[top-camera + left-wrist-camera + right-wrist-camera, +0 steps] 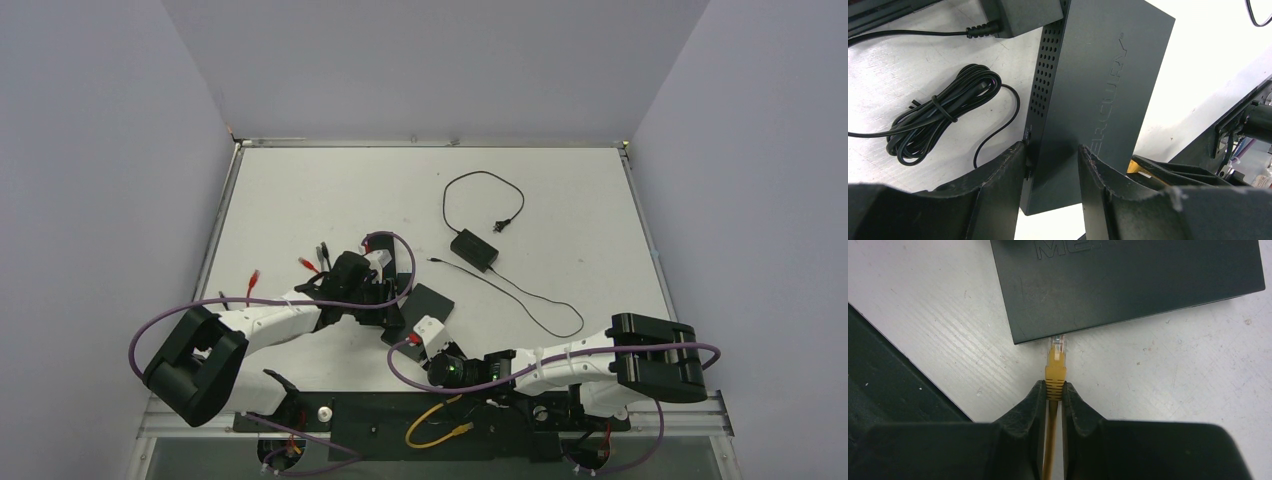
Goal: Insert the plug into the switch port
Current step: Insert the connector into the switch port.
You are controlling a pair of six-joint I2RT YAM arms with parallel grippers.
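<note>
**Plug at the port mouth, not yet seated.**

My right gripper (1054,392) is pinched tight on the yellow boot just behind the plug (1056,344). The plug's clear tip meets the near edge of the dark switch (1128,285), which lies on the surface (1173,375). The port itself is hidden under that edge. My left gripper (1053,155), part open, has one finger beside the switch body and the other over its top. I would push straight along the cable line, plug level, left bracing firmly.
</note>
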